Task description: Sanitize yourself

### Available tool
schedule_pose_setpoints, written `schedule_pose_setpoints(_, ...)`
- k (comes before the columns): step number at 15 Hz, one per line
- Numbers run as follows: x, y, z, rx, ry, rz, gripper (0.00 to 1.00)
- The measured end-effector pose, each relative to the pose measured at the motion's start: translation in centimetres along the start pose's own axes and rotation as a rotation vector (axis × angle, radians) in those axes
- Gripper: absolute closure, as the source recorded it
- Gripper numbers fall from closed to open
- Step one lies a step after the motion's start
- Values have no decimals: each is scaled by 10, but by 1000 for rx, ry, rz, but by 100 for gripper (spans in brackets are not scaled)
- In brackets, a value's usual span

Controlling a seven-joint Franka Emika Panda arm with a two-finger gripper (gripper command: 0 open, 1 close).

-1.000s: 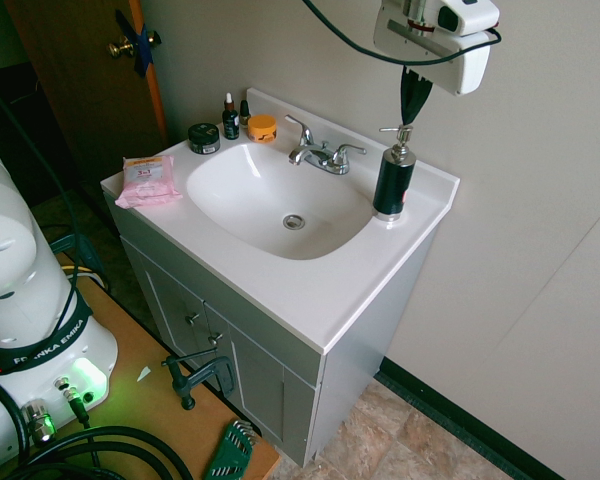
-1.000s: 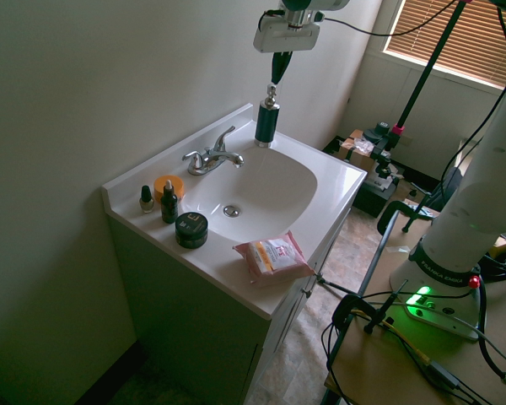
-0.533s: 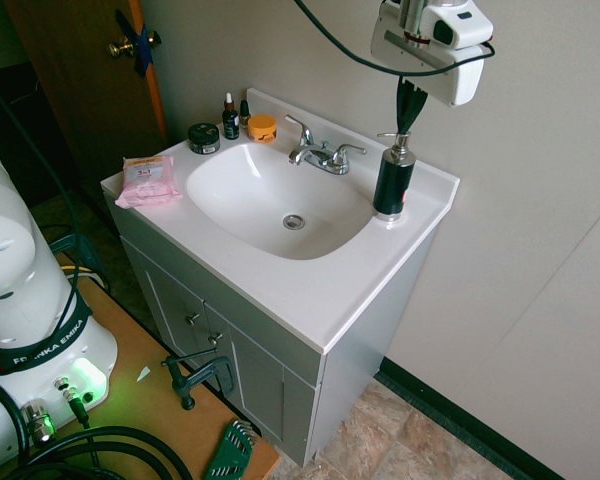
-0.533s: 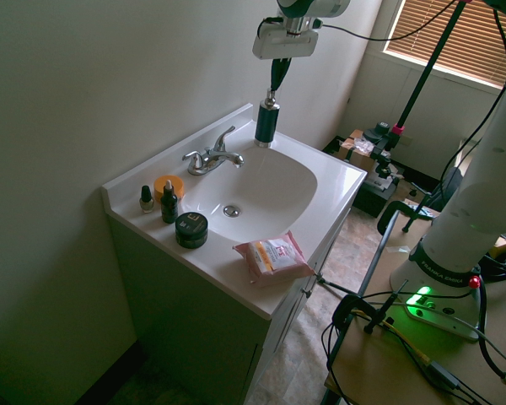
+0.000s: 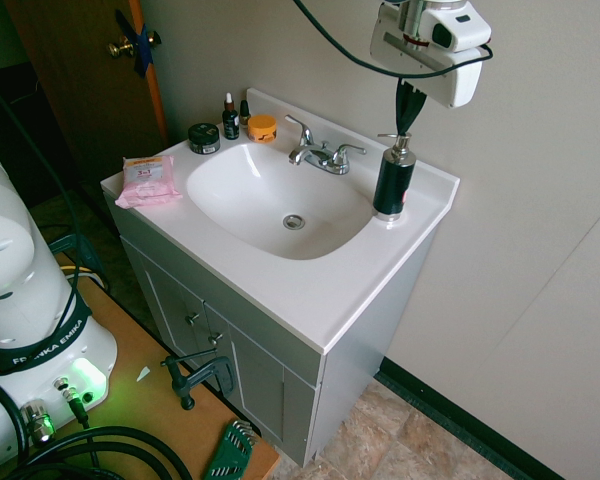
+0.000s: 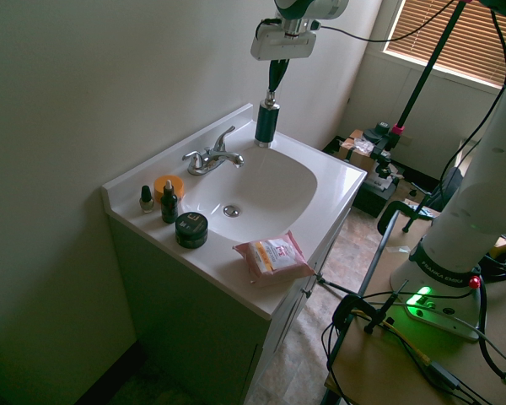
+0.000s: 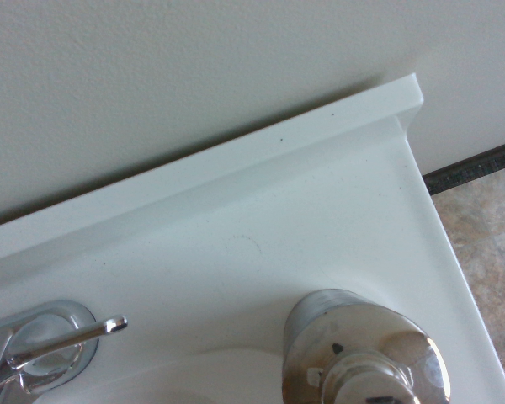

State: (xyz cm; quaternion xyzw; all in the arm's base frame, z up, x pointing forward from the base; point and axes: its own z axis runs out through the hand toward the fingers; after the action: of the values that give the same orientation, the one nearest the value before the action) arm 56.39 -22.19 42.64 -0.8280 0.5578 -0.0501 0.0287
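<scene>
Your robot's white arm (image 6: 460, 219) stood across from the white sink (image 5: 290, 200), reaching over it. Your gripper (image 5: 403, 128), fingers closed together, hung pointing down at the pump top of the dark soap dispenser (image 5: 394, 180). Beside the basin lay the pink wipes packet (image 5: 148, 181), then the smaller orange jar (image 5: 262, 128).

1. In the first exterior view, the basin (image 5: 255, 205) lies in the tabletop (image 5: 310, 305), with the drain (image 5: 293, 222) in it.
2. The faucet (image 5: 325, 157) stands behind the basin.
3. The pump dispenser (image 5: 394, 182) stands on the tabletop, right of the faucet, beside the basin.
4. On the tabletop left of the faucet are 4 containers: the jar (image 5: 203, 138), then the dropper bottle (image 5: 230, 118) to its right, with the small bottle (image 5: 245, 112) behind the tub (image 5: 262, 129).
5. The wipes pack (image 5: 148, 181) lies on the tabletop, left of the basin and before the jar.
</scene>
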Motion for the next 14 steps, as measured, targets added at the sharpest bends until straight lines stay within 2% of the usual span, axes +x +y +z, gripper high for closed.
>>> schedule_pose_setpoints(4,-6,-1,-29,32,7,-17,100)
schedule_pose_setpoints(5,-12,-1,-38,37,3,-27,0)
schedule_pose_setpoints(8,-47,-5,-46,35,-13,-87,0)
schedule_pose_setpoints(14,-123,2,-30,5,-35,-208,0)
